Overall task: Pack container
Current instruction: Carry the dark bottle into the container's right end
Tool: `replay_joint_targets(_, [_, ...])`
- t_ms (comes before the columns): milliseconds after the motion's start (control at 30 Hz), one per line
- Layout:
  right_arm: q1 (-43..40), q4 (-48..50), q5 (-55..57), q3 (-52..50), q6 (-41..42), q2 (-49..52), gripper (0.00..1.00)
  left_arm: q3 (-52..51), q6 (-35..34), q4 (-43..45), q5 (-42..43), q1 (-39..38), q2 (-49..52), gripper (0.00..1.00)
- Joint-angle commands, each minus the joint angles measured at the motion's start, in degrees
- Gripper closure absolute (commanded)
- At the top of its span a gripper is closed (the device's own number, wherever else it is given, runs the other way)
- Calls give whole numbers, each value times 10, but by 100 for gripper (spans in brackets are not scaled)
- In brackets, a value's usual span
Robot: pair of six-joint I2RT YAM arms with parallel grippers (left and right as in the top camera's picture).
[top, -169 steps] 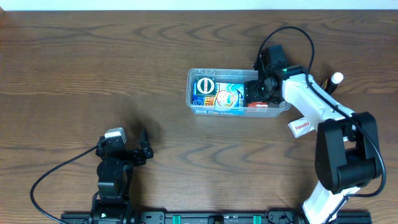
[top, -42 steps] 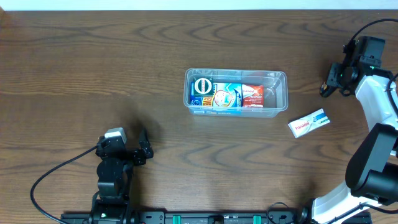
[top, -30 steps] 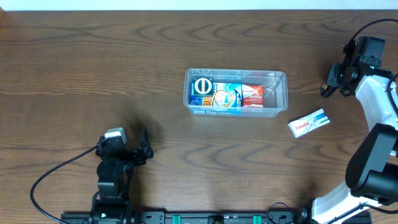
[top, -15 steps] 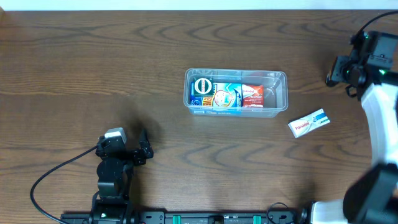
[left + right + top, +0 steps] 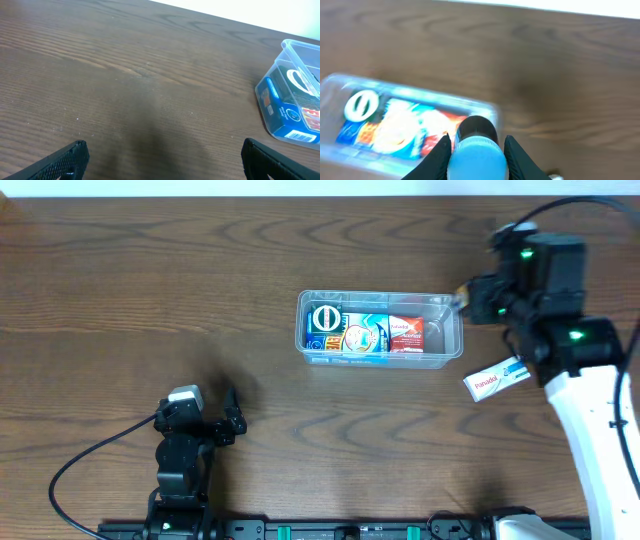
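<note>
The container (image 5: 447, 346), a clear tub, stands mid-table with three small boxes side by side in its left part: a blue one (image 5: 326, 328), a blue-and-orange one (image 5: 365, 335) and a red one (image 5: 405, 333). Its right end holds nothing. My right gripper (image 5: 468, 298) hovers over that right end, shut on a small pale blue cylinder (image 5: 478, 155) with a dark far end. The right wrist view shows the container (image 5: 332, 95) blurred below it. My left gripper (image 5: 162, 165) rests open near the front left, with only bare table between its fingers (image 5: 65, 160). The container's left end (image 5: 295, 47) shows at that view's right edge.
A white box with red and blue print (image 5: 497, 378) lies flat on the table right of the container, partly under my right arm. A black cable loops from the left arm's wrist toward the front edge.
My right arm has swung in from the table's far right edge to the container's right end, carrying the cylinder. The left arm and the boxes have not moved.
</note>
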Motion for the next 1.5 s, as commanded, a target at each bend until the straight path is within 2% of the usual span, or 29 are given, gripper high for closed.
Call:
replay_joint_targets(0, [35, -6, 12, 11, 8, 4, 75, -12, 4, -20, -9, -2, 0, 2])
replay_joint_targets(967, [56, -18, 80, 10, 53, 207, 72, -12, 4, -20, -9, -2, 0, 2])
replay_joint_targets(1467, [55, 5, 106, 10, 71, 233, 71, -12, 3, -20, -9, -2, 0, 2])
